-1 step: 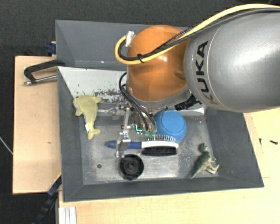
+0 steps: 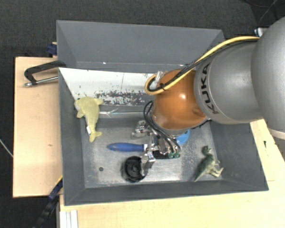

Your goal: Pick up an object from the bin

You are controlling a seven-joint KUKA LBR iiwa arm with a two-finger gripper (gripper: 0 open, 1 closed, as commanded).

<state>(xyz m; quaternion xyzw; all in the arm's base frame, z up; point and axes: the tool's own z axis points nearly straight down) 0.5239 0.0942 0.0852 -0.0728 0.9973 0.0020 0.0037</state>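
Tool (image 2: pixel 149 159), grip state unclear, black round object (image 2: pixel 132 169) just beside it, lower left

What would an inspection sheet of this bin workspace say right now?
Surface: grey metal bin, dark specks near its back wall.
Job's things: black round object at front, blue pen-like thing next to it.
Clutter: pale yellow fish toy at left, green dinosaur toy at right.
Grippers: gripper low in the bin, beside the black round object.
Cables: yellow cable runs to the orange wrist cover.
Surroundings: dark floor.
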